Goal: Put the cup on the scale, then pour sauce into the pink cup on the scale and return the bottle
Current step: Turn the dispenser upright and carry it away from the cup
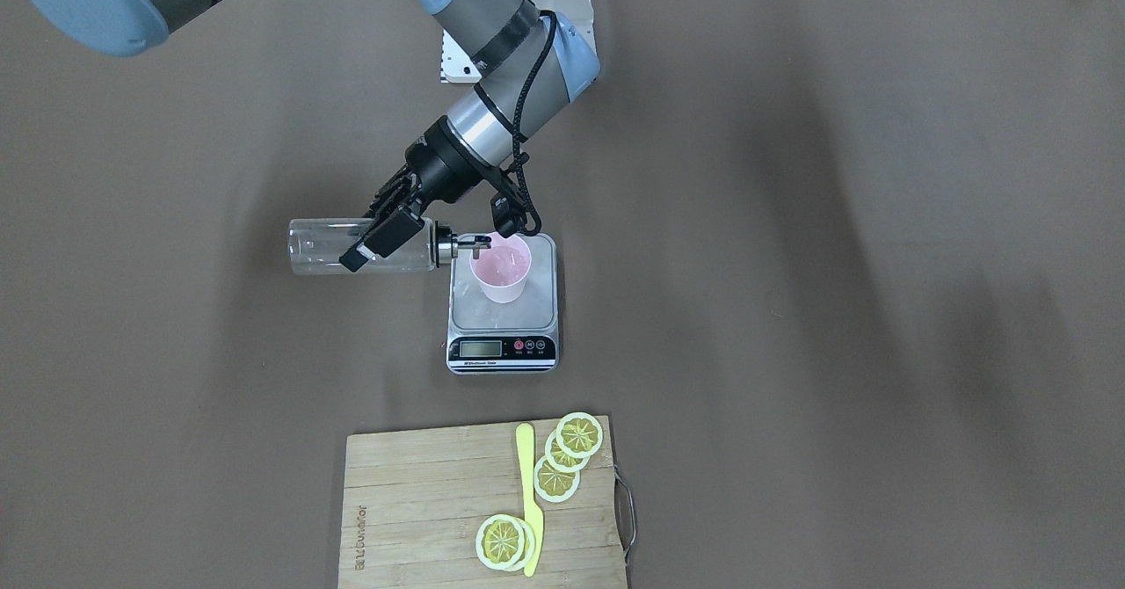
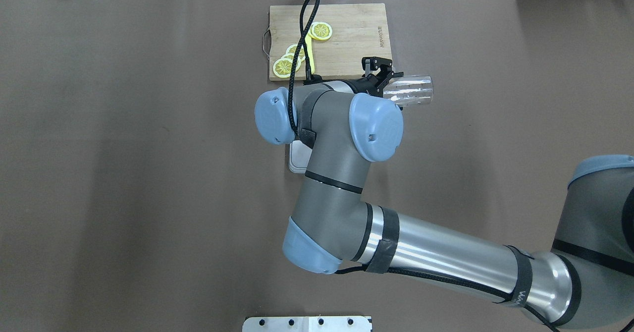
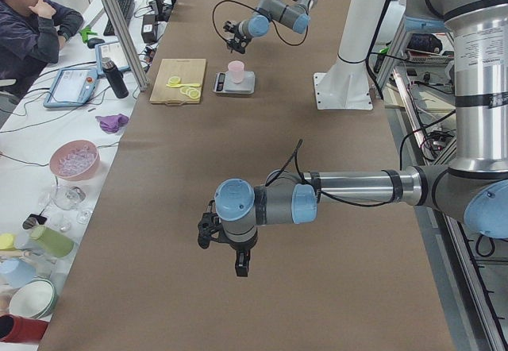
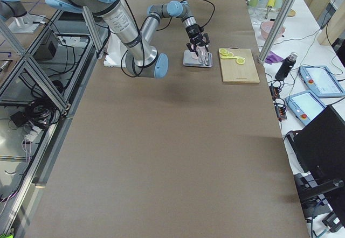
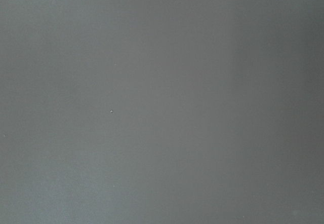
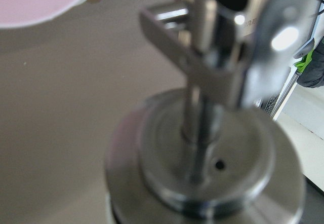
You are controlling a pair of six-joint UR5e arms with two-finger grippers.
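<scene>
Right gripper (image 1: 387, 242) is closed across the middle of the bottle (image 1: 321, 248), one black finger (image 1: 383, 239) lying over the clear glass. The bottle is held level above the table, its base away from the scale and its metal pourer spout (image 1: 470, 242) reaching over the rim of the cup (image 1: 501, 271). In the right wrist view the spout fills the picture, blurred, with the cup's pink rim at the upper left corner.

The cup stands upright on the steel platform of the scale (image 1: 540, 308), toward the platform's far side from the display. The display on the black front strip is too small to read. Whether any sauce is in the cup cannot be told.

On the operators' side of the scale lies a wooden cutting board (image 1: 413, 501) with lemon slices (image 1: 580, 435) and a yellow knife (image 1: 527, 483) on it.

Left gripper (image 3: 240, 265) hangs over bare brown table (image 1: 879, 308), well apart from the scale. It shows only in the side view, so how far it is open cannot be told.
</scene>
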